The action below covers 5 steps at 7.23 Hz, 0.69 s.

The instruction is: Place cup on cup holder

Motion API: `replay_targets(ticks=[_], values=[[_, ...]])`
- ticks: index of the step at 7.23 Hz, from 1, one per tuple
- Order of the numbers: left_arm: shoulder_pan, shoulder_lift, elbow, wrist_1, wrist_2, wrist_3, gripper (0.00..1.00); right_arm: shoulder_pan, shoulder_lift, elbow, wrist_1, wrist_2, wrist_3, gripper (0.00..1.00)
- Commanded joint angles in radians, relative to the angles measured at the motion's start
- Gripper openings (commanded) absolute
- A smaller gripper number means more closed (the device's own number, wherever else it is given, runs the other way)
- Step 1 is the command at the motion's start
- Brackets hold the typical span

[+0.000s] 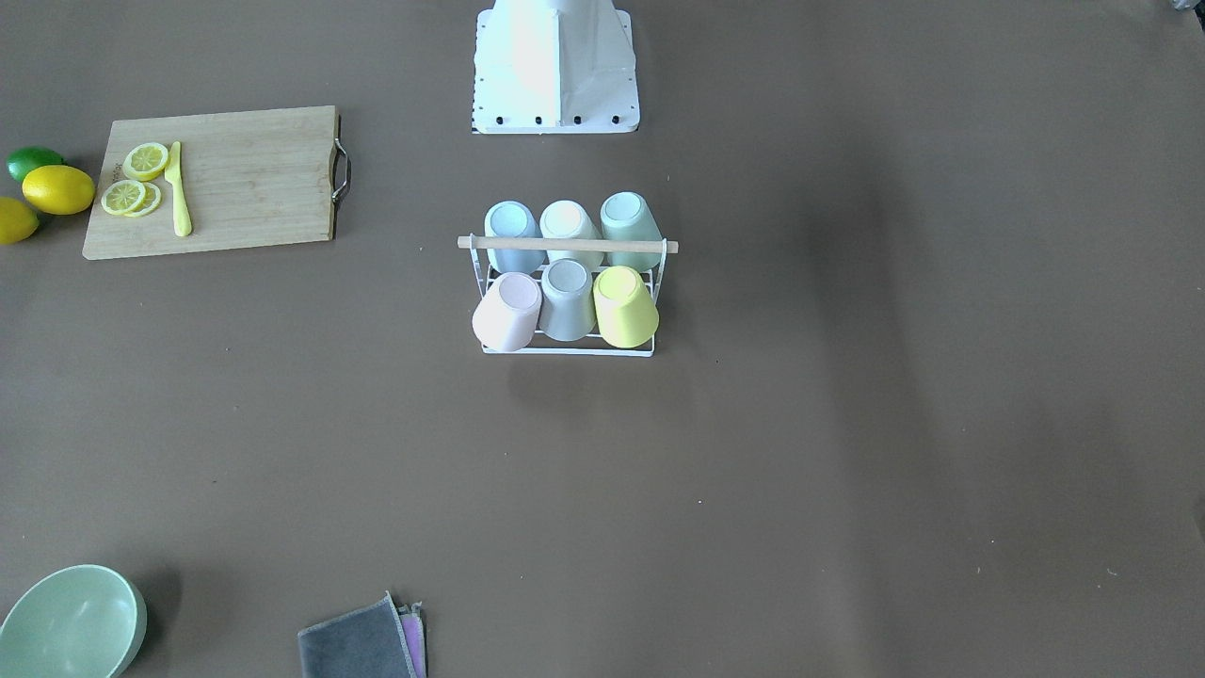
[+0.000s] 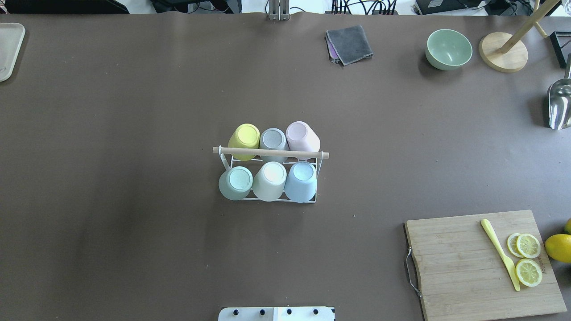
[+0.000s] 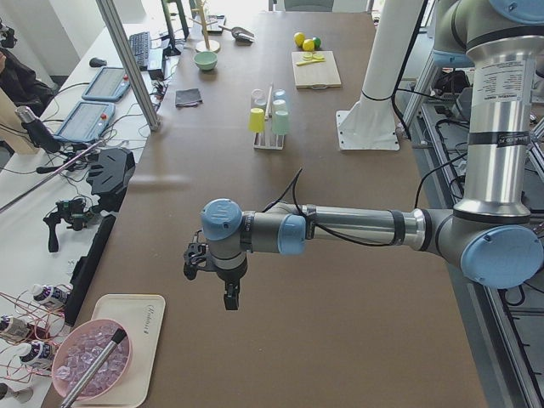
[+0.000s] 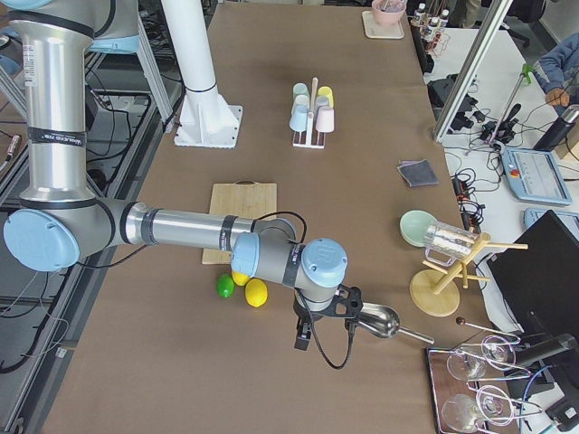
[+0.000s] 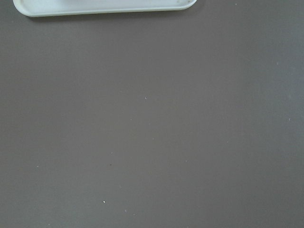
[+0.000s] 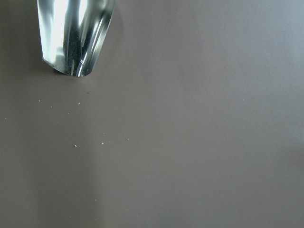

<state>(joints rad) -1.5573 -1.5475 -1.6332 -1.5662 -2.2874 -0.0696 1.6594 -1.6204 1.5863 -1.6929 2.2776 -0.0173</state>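
Note:
The cup holder (image 2: 270,153), a white wire rack with a wooden rod across its top, stands mid-table; it also shows in the front view (image 1: 565,243). Several cups sit upside down on its prongs: yellow (image 2: 244,138), grey (image 2: 273,140), pink (image 2: 302,136), green (image 2: 235,183), cream (image 2: 269,180) and blue (image 2: 301,180). My left gripper (image 3: 229,297) hangs over the table far off near a tray; it shows only in the side view, and I cannot tell its state. My right gripper (image 4: 301,339) hangs at the other end beside a metal scoop; its state also cannot be told.
A wooden cutting board (image 2: 459,267) carries lemon slices and a yellow knife, with lemons beside it. A green bowl (image 2: 448,49), a grey cloth (image 2: 350,43), a wooden stand (image 2: 503,58) and a metal scoop (image 2: 560,104) lie on the right. A tray (image 2: 9,49) lies far left.

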Motion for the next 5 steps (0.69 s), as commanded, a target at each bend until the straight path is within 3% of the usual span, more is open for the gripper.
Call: replay_targets(ticks=[1, 5], values=[[0.0, 0.007, -0.001, 0.002, 0.002, 0.001, 0.98, -0.001, 0.014, 0.003, 0.001, -0.003, -0.001, 1.0], [0.0, 0.007, -0.001, 0.002, 0.002, 0.001, 0.98, 0.0, 0.014, 0.007, 0.001, 0.0, -0.009, 1.0]])
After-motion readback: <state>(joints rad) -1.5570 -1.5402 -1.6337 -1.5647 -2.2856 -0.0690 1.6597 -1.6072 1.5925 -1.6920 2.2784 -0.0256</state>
